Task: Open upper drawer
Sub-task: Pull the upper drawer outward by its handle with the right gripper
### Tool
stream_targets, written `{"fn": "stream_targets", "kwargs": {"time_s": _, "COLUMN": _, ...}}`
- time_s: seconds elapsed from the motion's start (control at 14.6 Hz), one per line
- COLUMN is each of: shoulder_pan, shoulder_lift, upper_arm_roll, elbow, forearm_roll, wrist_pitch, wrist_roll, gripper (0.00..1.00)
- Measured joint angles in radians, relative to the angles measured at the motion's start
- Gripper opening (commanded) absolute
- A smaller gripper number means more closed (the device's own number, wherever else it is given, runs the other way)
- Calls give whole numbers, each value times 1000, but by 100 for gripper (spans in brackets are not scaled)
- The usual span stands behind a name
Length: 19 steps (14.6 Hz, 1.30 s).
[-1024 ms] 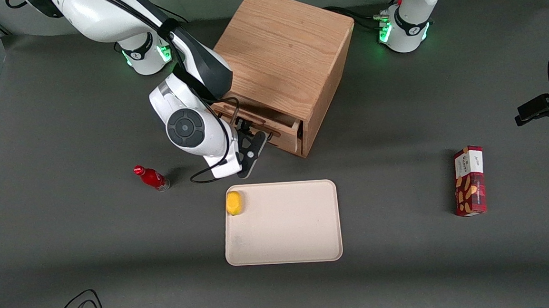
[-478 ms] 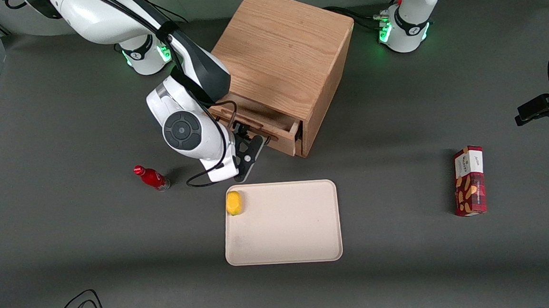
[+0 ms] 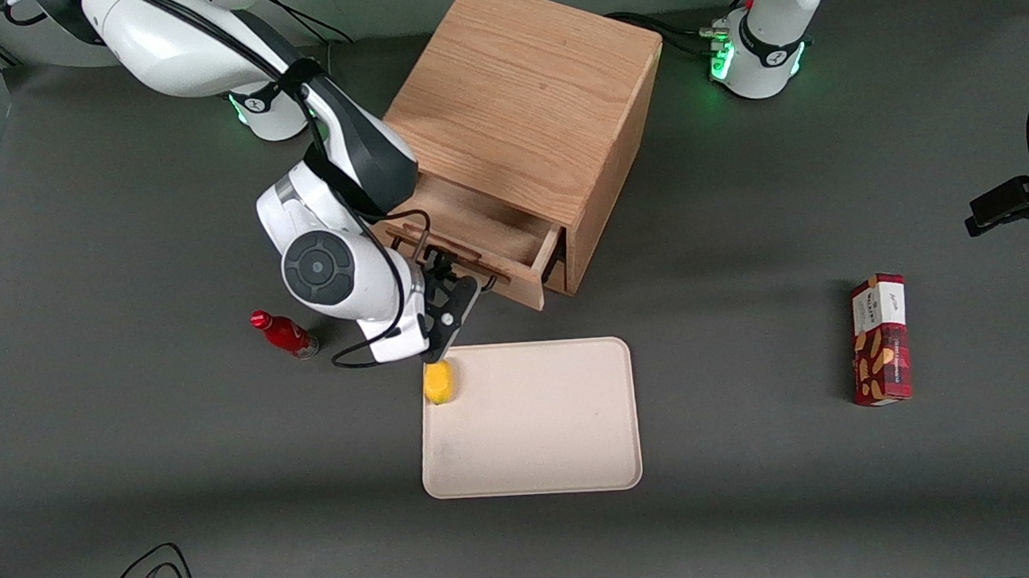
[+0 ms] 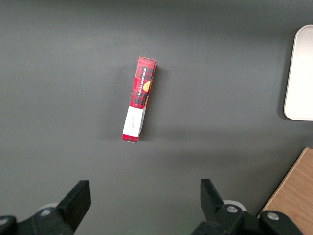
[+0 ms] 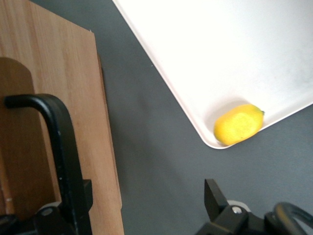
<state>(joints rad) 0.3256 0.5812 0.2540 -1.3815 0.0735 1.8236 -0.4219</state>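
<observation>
The light-oak cabinet (image 3: 530, 100) stands at the middle of the table. Its upper drawer (image 3: 475, 224) is pulled partly out toward the front camera, and its bare wooden inside shows. My gripper (image 3: 454, 294) hangs at the drawer's front board (image 5: 68, 88), well above the table. It is open: one finger (image 5: 82, 196) sits against the thin dark bar handle (image 5: 61, 142), the other finger (image 5: 213, 193) stands well apart over bare table. The front board's edge lies between the fingers. Nothing is clamped.
A cream tray (image 3: 534, 466) lies nearer the front camera than the drawer, with a yellow lemon (image 3: 438, 381) in the corner just below my gripper. A small red bottle (image 3: 283, 333) lies beside my arm. A red snack box (image 3: 880, 338) stands toward the parked arm's end.
The upper drawer has slid farther out of the cabinet toward the front camera. My gripper has moved with its front board, closer to the tray and the lemon.
</observation>
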Motion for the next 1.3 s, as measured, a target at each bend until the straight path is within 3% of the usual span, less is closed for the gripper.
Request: {"fn": "stream_targets", "kwargs": {"time_s": 1.3, "shoulder_pan": -57, "shoulder_lift": 107, "upper_arm_roll": -25, "elbow": 161, "forearm_roll": -6, "wrist_pitch": -5, "wrist_roll": -126, "gripper": 100}}
